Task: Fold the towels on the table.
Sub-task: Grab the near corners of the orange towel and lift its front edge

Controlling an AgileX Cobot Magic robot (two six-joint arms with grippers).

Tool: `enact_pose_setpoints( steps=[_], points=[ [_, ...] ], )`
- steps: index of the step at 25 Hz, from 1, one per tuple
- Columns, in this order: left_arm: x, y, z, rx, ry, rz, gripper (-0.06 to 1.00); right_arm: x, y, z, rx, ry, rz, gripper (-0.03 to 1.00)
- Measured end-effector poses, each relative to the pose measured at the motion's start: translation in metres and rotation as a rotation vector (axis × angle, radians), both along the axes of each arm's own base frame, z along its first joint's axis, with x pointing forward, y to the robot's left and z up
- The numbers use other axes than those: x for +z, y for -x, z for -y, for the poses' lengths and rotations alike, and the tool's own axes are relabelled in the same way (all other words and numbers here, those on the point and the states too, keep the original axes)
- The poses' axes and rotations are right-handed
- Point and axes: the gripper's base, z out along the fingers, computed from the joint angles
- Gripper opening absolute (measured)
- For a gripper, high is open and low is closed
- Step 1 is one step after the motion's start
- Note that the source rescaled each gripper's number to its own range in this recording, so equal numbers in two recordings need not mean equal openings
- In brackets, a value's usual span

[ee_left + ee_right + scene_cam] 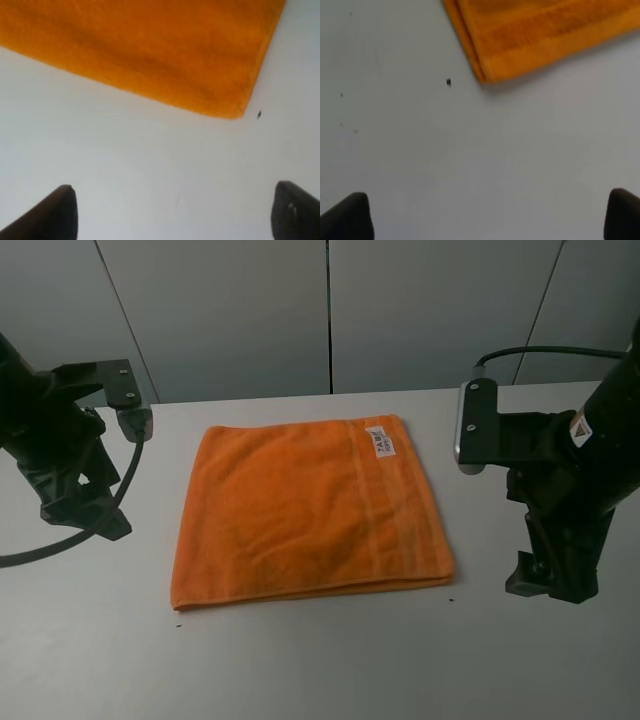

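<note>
Towel point(310, 510) on worktop point(320, 670), near edge doubled: I judge one fold done, more to do. My left tool point(175, 215), right tool point(487, 217) released, empty

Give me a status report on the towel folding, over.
Left gripper open, empty. Right gripper open, empty. Towel flat on table, untouched, looks doubled over. Nothing on it; one dark speck nearby.

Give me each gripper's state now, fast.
Left gripper: open, holding nothing, clear of the orange towel.
Right gripper: open, holding nothing, over the white table.
</note>
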Motion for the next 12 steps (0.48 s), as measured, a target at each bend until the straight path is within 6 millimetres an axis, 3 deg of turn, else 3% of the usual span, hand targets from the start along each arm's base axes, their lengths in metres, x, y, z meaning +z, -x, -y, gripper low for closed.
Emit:
enact_pose_setpoints(
  steps=[6, 12],
  points=[
    [-0.021, 0.001, 0.024, -0.227, -0.130, -0.007, 1.00, -0.042, -0.017, -0.015, 0.105, 0.052, -0.100, 1.00],
    [-0.030, -0.004, 0.030, -0.222, -0.102, 0.008, 1.00, -0.047, -0.021, -0.028, 0.233, -0.058, -0.074, 1.00]
  ],
)
